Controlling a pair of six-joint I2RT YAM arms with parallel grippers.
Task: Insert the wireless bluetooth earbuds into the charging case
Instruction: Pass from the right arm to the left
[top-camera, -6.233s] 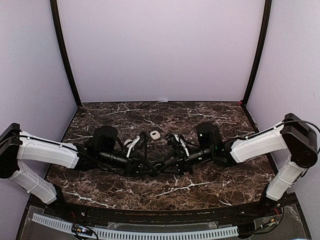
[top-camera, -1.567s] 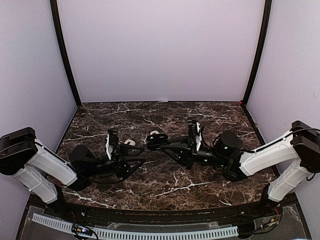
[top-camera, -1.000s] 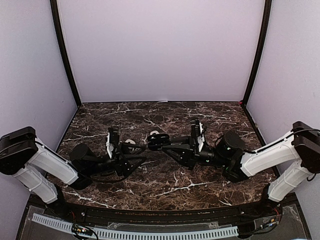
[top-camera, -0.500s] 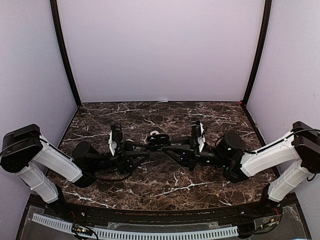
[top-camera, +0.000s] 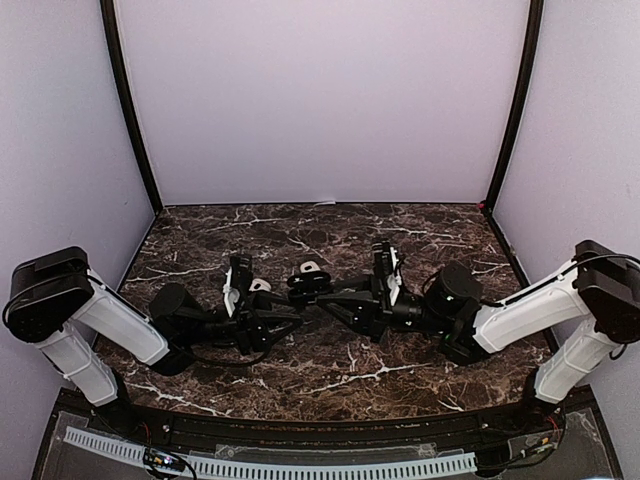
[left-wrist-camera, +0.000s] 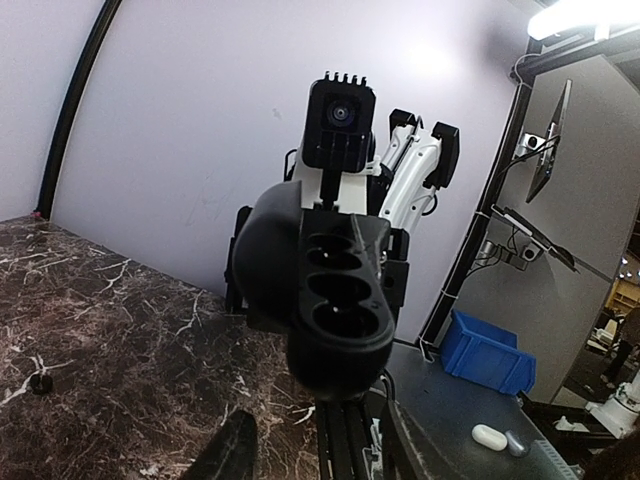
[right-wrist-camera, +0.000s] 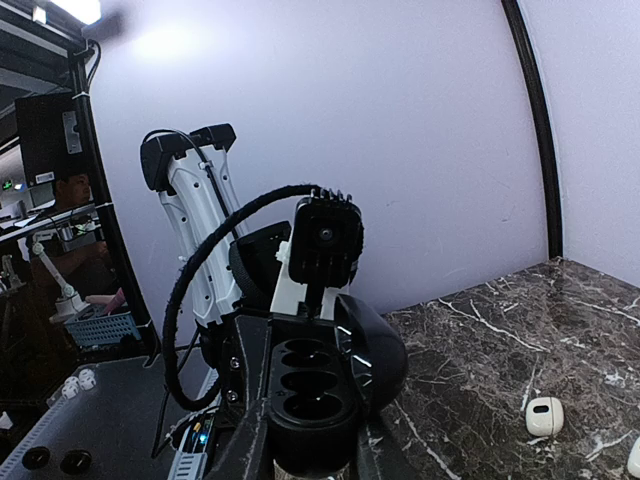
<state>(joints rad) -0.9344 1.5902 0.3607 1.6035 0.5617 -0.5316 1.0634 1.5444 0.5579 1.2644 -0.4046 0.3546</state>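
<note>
Marble tabletop (top-camera: 330, 225) from above: left gripper (top-camera: 285, 316) has risen tip-to-tip with right gripper (top-camera: 300, 290), likely lining up an insertion; small white pebble-shaped case (top-camera: 311, 268) sits just beside. Left wrist: tiny black roundish earbud (left-wrist-camera: 40, 383) lies loose. Right wrist: I cannot tell either gripper's closure or contents.

No text, brand, number or sign is legible in any of the three views. Right wrist view, far left: a small pale tag (right-wrist-camera: 50, 177) on a dark panel (right-wrist-camera: 45, 130), print too small to read.
</note>
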